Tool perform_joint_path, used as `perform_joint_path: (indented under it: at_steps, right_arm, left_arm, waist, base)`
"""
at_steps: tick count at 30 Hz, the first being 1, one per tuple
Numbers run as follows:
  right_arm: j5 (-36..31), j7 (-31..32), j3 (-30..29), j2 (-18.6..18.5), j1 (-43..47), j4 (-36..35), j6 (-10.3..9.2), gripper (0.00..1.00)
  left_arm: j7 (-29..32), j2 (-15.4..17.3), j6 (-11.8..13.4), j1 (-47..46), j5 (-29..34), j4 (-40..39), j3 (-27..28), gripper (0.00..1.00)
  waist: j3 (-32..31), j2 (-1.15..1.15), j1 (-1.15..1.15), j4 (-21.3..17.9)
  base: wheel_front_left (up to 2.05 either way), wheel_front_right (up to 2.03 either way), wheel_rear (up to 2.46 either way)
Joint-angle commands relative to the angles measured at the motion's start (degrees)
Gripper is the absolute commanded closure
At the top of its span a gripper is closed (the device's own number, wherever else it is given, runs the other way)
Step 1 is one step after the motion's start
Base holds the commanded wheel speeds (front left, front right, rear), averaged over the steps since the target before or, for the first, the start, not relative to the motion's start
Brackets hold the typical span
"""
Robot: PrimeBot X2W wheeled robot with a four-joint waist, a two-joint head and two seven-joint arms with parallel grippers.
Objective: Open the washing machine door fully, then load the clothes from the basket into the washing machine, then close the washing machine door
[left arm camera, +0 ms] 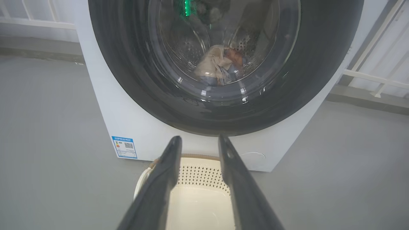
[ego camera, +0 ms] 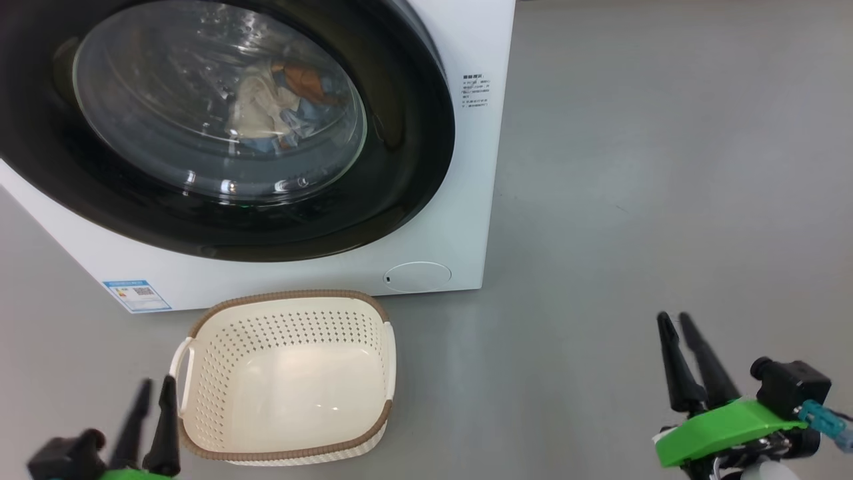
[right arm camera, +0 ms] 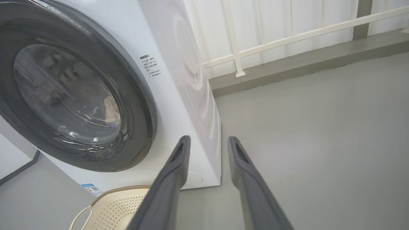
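Observation:
The washing machine (ego camera: pixel 460 220) stands ahead with its black-rimmed round door (ego camera: pixel 413 133) lying flat against the front. Through the glass the clothes (ego camera: pixel 280 107), cream, orange and blue, lie in the steel drum. On the floor in front sits the cream basket (ego camera: pixel 286 300), its inside showing bare plastic. My left gripper (ego camera: pixel 156 383) is open beside the basket's left handle and holds nothing. My right gripper (ego camera: pixel 673 319) is open over the floor to the right. The left wrist view looks over the basket (left arm camera: pixel 198 174) at the door (left arm camera: pixel 127 80) and clothes (left arm camera: pixel 217 65).
Grey floor (ego camera: pixel 666 167) stretches to the right of the machine. A white railing (right arm camera: pixel 287 38) and a low grey kerb (right arm camera: pixel 303 64) run behind and beside the machine. A blue label (ego camera: pixel 136 295) and a round white flap (ego camera: pixel 418 276) mark the machine's lower front.

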Motion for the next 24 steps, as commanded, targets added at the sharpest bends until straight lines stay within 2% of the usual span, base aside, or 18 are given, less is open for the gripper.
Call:
perform_joint_path:
  at_steps: [1,4,10,14,24]
  right_arm:
    - [0.11,0.03,-0.01,0.04,0.04,0.18,0.0,1.0]
    - [0.32,0.11,-0.06,0.41,0.93,2.0,0.0,1.0]
    - [3.59,1.12,-0.45,0.51,1.05,1.56,0.0,1.0]
    - [5.76,1.78,-0.72,0.56,1.0,1.43,0.0,1.0]
    - [11.2,3.45,-1.41,0.72,0.89,0.98,0.01,1.0]
  left_arm:
    - [0.03,-0.17,0.0,0.05,-0.11,0.12,-0.05,1.0]
    - [0.14,-1.88,0.02,0.89,-0.33,1.68,-0.74,1.0]
    - [1.09,-2.15,0.02,0.72,-3.57,1.47,-0.34,1.0]
    - [1.74,-2.33,0.06,0.54,-5.73,1.4,-0.07,1.0]
    - [3.36,-2.78,0.06,0.04,-11.13,1.27,0.61,1.0]
  waist:
    - [0.0,0.0,0.0,0.0]
    - [-0.02,0.0,0.0,0.0]
    - [-0.36,0.0,0.1,-0.17]
    - [-0.44,0.0,0.01,-0.28]
    - [-0.8,0.0,0.0,-0.55]
  base:
    - [0.0,0.0,0.0]
    - [0.0,0.0,0.0]
    - [0.0,0.0,0.0]
    - [0.0,0.0,0.0]
    - [0.0,0.0,0.0]
